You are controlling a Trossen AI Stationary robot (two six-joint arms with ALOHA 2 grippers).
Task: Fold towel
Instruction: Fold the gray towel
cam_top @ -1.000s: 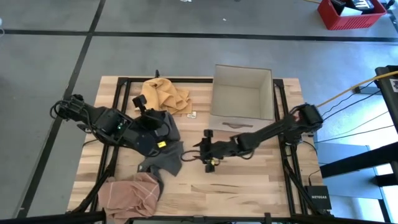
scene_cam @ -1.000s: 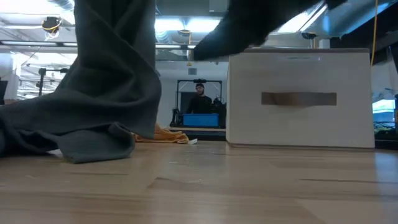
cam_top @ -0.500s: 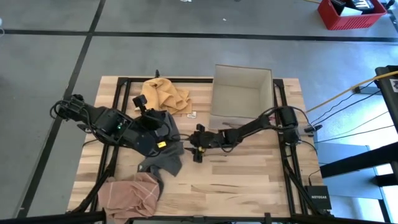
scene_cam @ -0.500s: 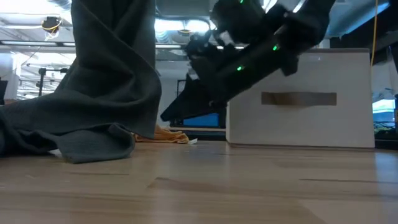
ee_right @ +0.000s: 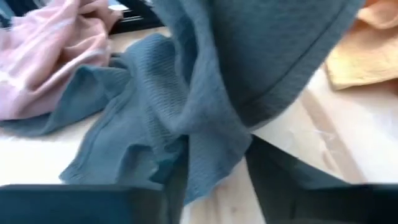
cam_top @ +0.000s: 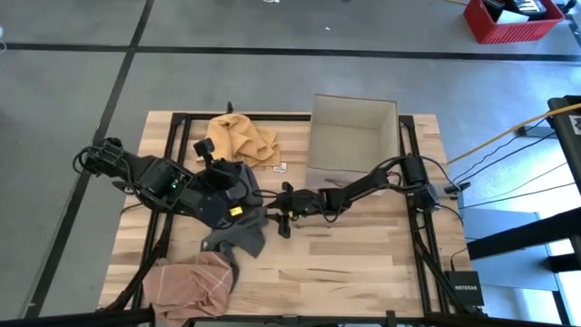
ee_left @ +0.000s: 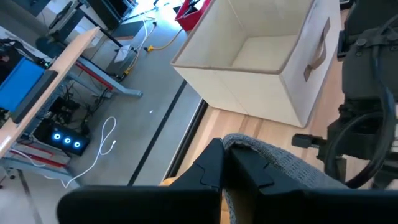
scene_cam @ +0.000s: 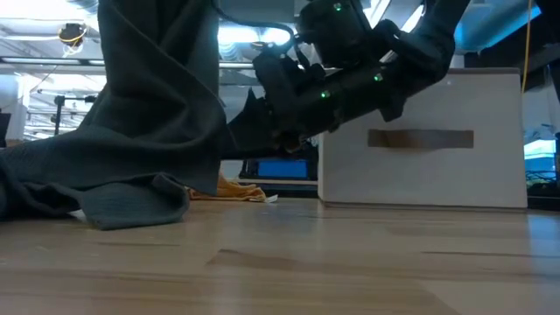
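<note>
A grey towel point(cam_top: 243, 227) hangs from my left gripper point(cam_top: 241, 184), which is raised over the table's left half and shut on it. The towel's lower end point(scene_cam: 114, 197) lies bunched on the table. My right gripper point(cam_top: 275, 216) reaches in low from the right to the towel's hanging right edge. In the right wrist view a hanging fold point(ee_right: 214, 149) fills the gap between its two fingers. My left gripper pinches the towel's upper hemmed edge point(ee_left: 267, 155) between its two shut fingers, slanting down from the table's left. The cloth drapes over the fingertips and hangs slack, its lower end on the table. My right gripper closes its two fingers point(ee_right: 177, 180) on a bunched fold low on the hanging part, coming nearly level from the table's right; it takes several layers.
An open beige box point(cam_top: 354, 107) stands at the far right, just behind the right arm. A crumpled orange cloth point(cam_top: 239, 138) lies at the far edge and a pink cloth point(cam_top: 191, 283) at the near left corner. A person point(scene_cam: 282, 136) sits in the room behind.
My right gripper has gone down and toward the table's left, rolling a little, from the table's middle up to the hanging towel. The left gripper and the towel have kept still.
</note>
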